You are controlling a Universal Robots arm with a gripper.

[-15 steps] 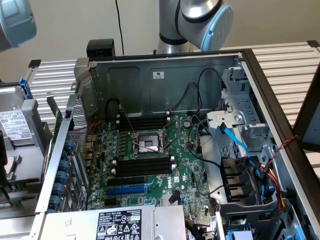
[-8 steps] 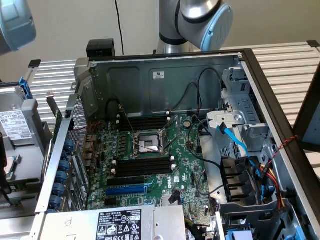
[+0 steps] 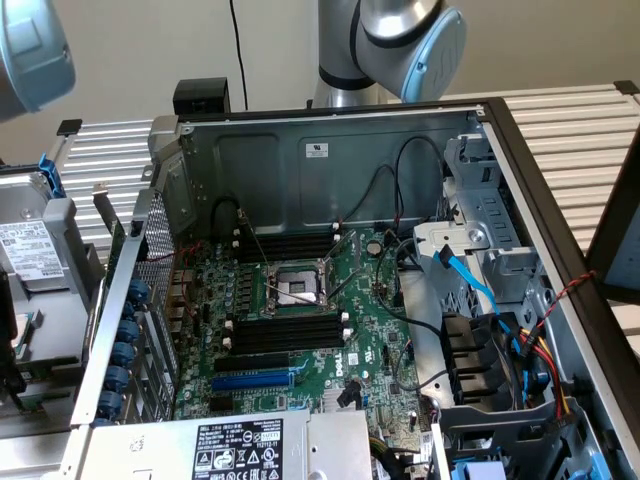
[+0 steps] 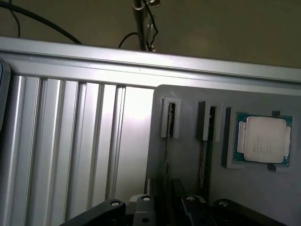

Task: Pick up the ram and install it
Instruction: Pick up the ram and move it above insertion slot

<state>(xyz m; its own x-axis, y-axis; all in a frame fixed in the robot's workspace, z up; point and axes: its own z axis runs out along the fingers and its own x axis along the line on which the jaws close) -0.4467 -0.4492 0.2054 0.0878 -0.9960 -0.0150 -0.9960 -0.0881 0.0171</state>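
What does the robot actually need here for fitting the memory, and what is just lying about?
For the job:
ram, on edge in the grey tray
black memory slots
the open tool

Lying about:
processor chip
blue slot
blue cable

A: What's behind the bench?
B: Plain pale wall (image 3: 140, 50). Black cable (image 3: 238, 40) hangs down it.
A: Bench itself?
B: Ribbed aluminium table (image 3: 575, 130). Small black box (image 3: 200, 96) sits near its back edge.
A: Light?
B: Soft, even. Bright glare patch (image 4: 134, 110) on the ribs in the wrist view; the wall looks dim olive there.
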